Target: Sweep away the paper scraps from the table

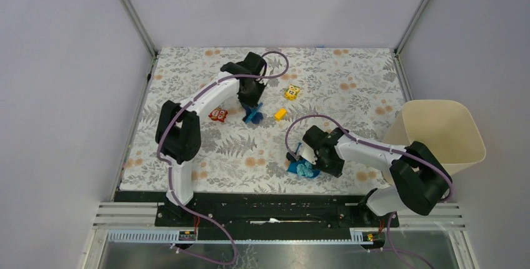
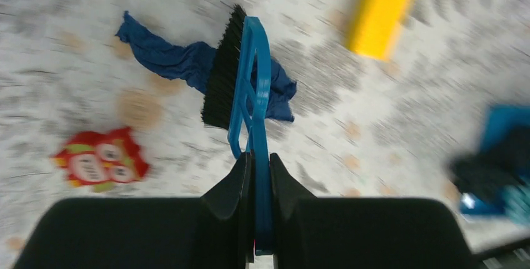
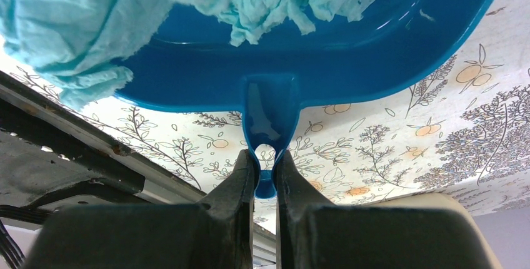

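On the far-middle and near-right of the table (image 1: 350,87), both pincers grip sweeping tools.
The left gripper (image 2: 261,162) clamps the blue brush (image 2: 247,81), bristles over a dark blue scrap (image 2: 175,59). The right gripper (image 3: 265,159) pinches the dustpan (image 3: 350,56) handle, with light cyan scraps (image 3: 75,25) inside. Fern-printed cloth, lilac walls (image 1: 62,62), beige bin (image 1: 440,134) at right. The left wrist view is blurred, and the cyan wads are cut off.

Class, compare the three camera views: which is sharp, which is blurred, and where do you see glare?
Left wrist view: motion-blurred, the table print smeared, yellow block and red toy soft-edged, only the brush near the left gripper fairly crisp. Right wrist view: sharp, with pale sheen on the glossy dustpan under the light cyan paper scraps. Top external view: evenly lit, shadows faint.
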{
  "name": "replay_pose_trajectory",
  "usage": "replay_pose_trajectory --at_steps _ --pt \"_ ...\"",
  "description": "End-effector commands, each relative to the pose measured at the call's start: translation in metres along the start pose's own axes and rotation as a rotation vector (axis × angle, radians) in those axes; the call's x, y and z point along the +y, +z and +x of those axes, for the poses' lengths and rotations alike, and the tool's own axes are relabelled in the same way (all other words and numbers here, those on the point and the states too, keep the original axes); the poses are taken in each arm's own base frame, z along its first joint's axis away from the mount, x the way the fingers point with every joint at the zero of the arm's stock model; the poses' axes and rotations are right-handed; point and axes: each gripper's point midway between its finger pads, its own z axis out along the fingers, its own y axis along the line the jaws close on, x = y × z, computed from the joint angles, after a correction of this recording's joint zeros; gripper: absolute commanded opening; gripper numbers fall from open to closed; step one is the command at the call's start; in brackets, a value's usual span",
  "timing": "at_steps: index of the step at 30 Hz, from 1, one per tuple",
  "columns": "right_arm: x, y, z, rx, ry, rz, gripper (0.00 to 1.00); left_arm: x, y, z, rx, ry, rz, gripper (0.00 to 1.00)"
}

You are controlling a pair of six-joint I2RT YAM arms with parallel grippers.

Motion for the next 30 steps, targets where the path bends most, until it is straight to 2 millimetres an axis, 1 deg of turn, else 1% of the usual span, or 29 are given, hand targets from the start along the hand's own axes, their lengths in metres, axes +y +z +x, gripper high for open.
replay_pose_trajectory --at_steps 1,3,5,7,9,12,14,15,17,19,21,22,27,29,30 --pt "0.002 0.000 -0.004 0.000 0.002 -0.006 0.00 -0.085 -0.037 0.037 0.089 -0.112 0.432 0.00" --pt "0.001 0.000 -0.005 0.004 0.002 -0.006 0.00 -0.103 -0.049 0.052 0.107 -0.127 0.524 0.00" --pt "-0.001 -0.001 -0.006 0.012 0.003 -0.001 0.00 -0.122 -0.052 0.072 0.139 -0.131 0.593 0.00" --pt "-0.002 0.000 -0.008 0.019 0.002 -0.004 0.00 -0.141 -0.061 0.080 0.128 -0.123 0.671 0.00" --pt "-0.002 0.000 -0.010 0.023 0.004 -0.008 0.00 -0.161 -0.075 0.080 0.094 -0.126 0.761 0.00" --pt "-0.002 0.001 -0.010 0.029 0.004 -0.012 0.00 -0.192 -0.106 0.077 0.044 -0.129 0.928 0.00" --pt "-0.003 0.000 -0.009 0.029 0.007 -0.002 0.00 -0.202 -0.123 0.072 0.003 -0.118 0.978 0.00" --pt "-0.005 -0.001 -0.009 0.030 0.009 0.007 0.00 -0.201 -0.128 0.066 -0.031 -0.113 0.960 0.00" --pt "-0.006 -0.003 -0.008 0.028 0.009 0.015 0.00 -0.193 -0.129 0.060 -0.066 -0.110 0.888 0.00" --pt "-0.005 -0.006 -0.009 0.012 0.009 0.014 0.00 -0.172 -0.120 0.050 -0.117 -0.103 0.726 0.00" --pt "-0.003 -0.012 -0.011 -0.018 0.001 0.005 0.00 -0.148 -0.111 0.046 -0.139 -0.102 0.563 0.00" --pt "-0.003 -0.014 -0.012 -0.029 -0.001 0.002 0.00 -0.139 -0.109 0.044 -0.152 -0.101 0.507 0.00" --pt "-0.004 -0.028 -0.018 -0.095 -0.021 0.009 0.00 -0.112 -0.116 0.034 -0.239 -0.084 0.378 0.00" --pt "-0.006 -0.033 -0.021 -0.116 -0.022 0.016 0.00 -0.098 -0.119 0.030 -0.286 -0.090 0.318 0.00" --pt "-0.007 -0.035 -0.023 -0.127 -0.025 0.021 0.00 -0.088 -0.120 0.029 -0.315 -0.102 0.278 0.00"
